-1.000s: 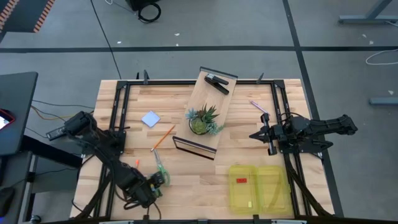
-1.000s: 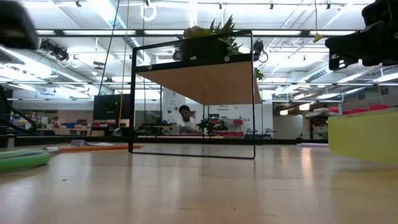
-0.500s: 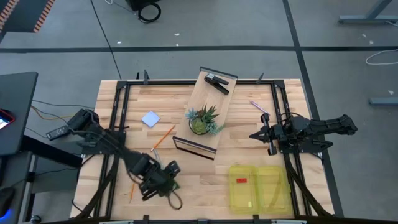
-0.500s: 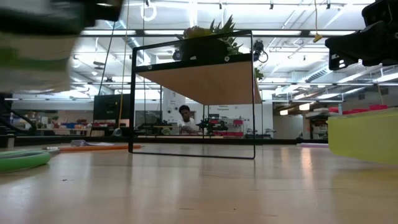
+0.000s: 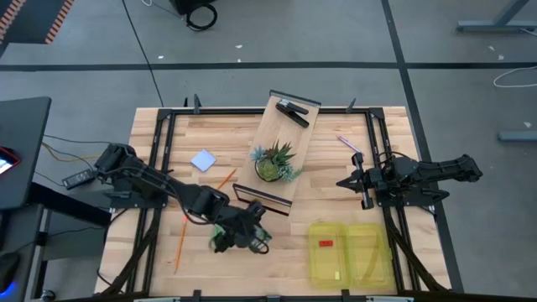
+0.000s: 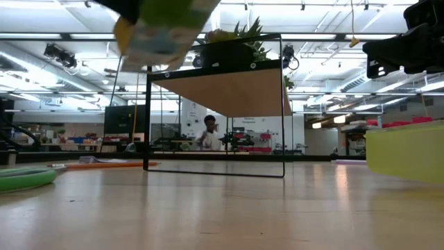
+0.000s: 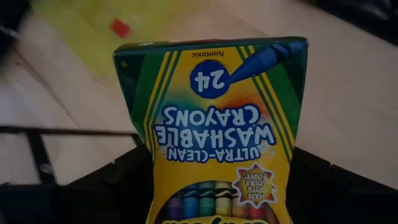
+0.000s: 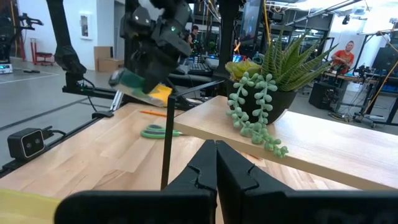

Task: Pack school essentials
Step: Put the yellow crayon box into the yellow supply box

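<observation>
Yellow crayon box (image 7: 214, 130) rides pinched in the left gripper (image 5: 237, 236), above the table between the scissors (image 8: 158, 131) and the yellow case (image 5: 351, 252). Best keep it level, centre it over the case, lower, then release. Right gripper (image 5: 354, 179) waits closed.

The lower end of the crayon box (image 7: 214, 124) is cut off by the left wrist view's edge, and in the low view the box (image 6: 163, 28) is rendered only as a blur truncated at the top. The left gripper's (image 5: 239, 235) fingers are largely concealed behind the box. The yellow case (image 6: 406, 149) is cropped at the right edge of the low view.
</observation>
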Robot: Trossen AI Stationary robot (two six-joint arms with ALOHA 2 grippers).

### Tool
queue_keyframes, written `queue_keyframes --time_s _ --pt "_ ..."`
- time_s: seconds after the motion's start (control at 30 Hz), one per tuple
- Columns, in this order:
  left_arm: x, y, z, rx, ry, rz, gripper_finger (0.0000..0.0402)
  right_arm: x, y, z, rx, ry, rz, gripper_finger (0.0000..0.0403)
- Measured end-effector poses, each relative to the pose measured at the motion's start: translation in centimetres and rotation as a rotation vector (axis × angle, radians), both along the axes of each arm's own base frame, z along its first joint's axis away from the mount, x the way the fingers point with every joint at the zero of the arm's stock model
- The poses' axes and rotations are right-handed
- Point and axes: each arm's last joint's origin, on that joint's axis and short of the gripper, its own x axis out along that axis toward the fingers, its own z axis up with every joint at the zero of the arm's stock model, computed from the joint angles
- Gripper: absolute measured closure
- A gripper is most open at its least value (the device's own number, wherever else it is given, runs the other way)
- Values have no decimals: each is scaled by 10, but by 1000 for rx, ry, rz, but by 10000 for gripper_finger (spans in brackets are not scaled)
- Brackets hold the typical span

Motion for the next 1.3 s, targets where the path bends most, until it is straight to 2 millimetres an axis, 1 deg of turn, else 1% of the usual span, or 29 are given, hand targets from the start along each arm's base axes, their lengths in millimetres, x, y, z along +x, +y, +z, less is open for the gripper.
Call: queue_keyframes --time_s 0.2,0.27,0.33,0.4,0.63,0.87,1.1,1.3 --pt "10 -5 10 -58 -142 -10 111 0 0 0 0 0 0 395" --pt "17 -5 10 -80 -187 -2 111 0 0 0 0 0 0 395" --pt "19 -5 9 -88 -197 8 111 0 0 0 0 0 0 395" --pt "27 -6 9 -113 -245 18 111 0 0 0 0 0 0 395" --pt "38 -14 -5 -116 -265 -2 111 1 0 -1 -2 15 0 395" --pt "53 -22 -11 -144 -300 -51 111 1 0 -3 -4 28 0 395" --pt "74 -31 -17 -140 -337 -108 111 1 0 -3 -5 37 0 395" --pt "100 -36 -19 -132 -377 -163 111 1 0 -4 -5 39 1 395"
